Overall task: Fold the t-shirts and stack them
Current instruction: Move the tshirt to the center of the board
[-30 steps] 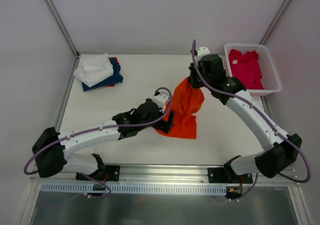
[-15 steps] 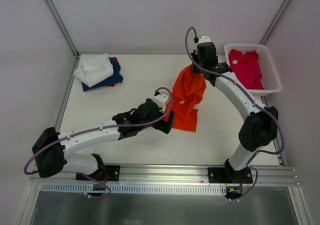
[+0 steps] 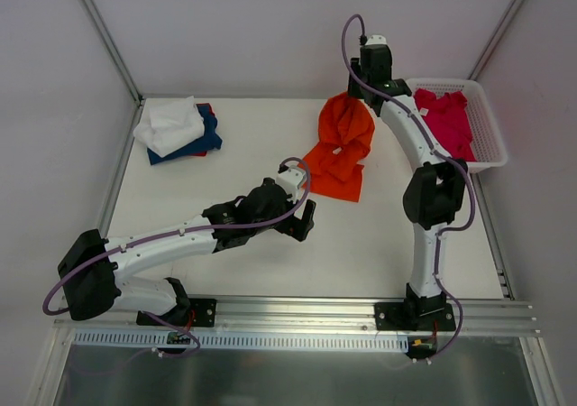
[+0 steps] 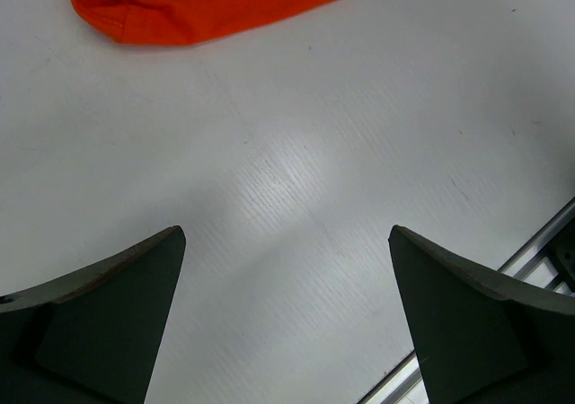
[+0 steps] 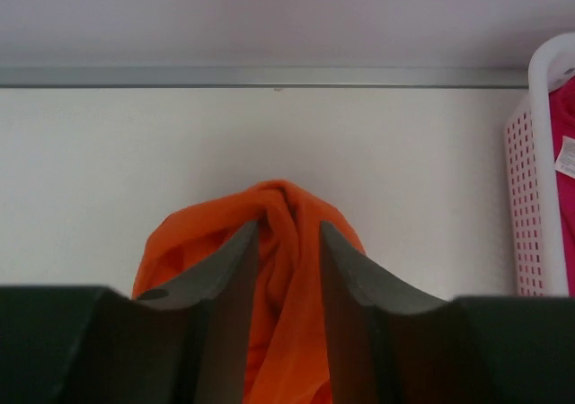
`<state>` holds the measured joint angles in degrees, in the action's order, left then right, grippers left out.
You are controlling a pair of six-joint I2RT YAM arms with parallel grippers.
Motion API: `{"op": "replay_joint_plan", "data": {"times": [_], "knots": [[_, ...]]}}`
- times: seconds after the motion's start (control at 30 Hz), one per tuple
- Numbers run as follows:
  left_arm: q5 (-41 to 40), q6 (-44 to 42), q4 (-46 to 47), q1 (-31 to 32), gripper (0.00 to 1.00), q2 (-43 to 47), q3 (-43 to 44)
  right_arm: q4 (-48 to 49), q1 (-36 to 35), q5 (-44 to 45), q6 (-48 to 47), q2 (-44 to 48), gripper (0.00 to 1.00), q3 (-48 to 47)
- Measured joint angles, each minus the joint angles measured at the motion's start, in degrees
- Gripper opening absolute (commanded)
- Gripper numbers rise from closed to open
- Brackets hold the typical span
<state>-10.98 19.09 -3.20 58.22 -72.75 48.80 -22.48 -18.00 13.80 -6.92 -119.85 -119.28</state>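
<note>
Two arms | your left hand (image 3: 306, 218) low over the table (image 3: 234, 180), spread wide, holding nothing | right hand (image 5: 289, 229) reaching to the far edge, orange t-shirt (image 3: 341, 153) bunched between its part-spread fingers, grip cannot be told | tag (image 5: 566, 157) unreadable

Two arms, same build. Left arm (image 3: 162, 242) and right arm (image 3: 416, 140): white moulded link shells, bulky black joint housings, black wrists each topped by a small white block. Purple cable (image 3: 297, 176) runs along each arm in loose loops. Black base plates (image 3: 194, 313). Left gripper (image 4: 287, 233) and right gripper (image 5: 288, 227): two flat, dark grey, tapering fingers each.
</note>
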Motion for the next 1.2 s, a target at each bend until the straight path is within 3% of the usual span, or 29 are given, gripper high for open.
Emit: {"op": "replay_joint_plan", "data": {"times": [0.13,0.37,0.5,0.67,0.83,1.2], "knots": [[-0.22,0.04,-0.02,0.0,0.99,0.0,0.0,-0.85,0.83,-0.11,0.76,-0.9,0.51,2.45],[-3.76,1.75,0.37,-0.02,0.99,0.0,-1.77,1.33,-0.42,-0.79,3.41,10.14,0.5,27.87],[-5.14,4.2,0.37,-0.04,0.99,0.0,-2.89,1.95,-3.3,-1.73,4.31,18.12,0.49,36.35],[-6.43,7.82,0.72,-0.26,0.99,0.0,-4.72,4.02,-8.61,-3.89,5.03,24.65,0.47,40.5],[-6.75,11.02,0.87,-1.4,0.99,0.13,-7.34,4.92,-12.37,-5.7,5.6,24.81,0.44,43.04],[-7.54,13.7,0.85,-2.47,0.99,4.7,-10.16,8.61,-14.58,-11.56,8.04,13.16,0.4,43.95]]}}
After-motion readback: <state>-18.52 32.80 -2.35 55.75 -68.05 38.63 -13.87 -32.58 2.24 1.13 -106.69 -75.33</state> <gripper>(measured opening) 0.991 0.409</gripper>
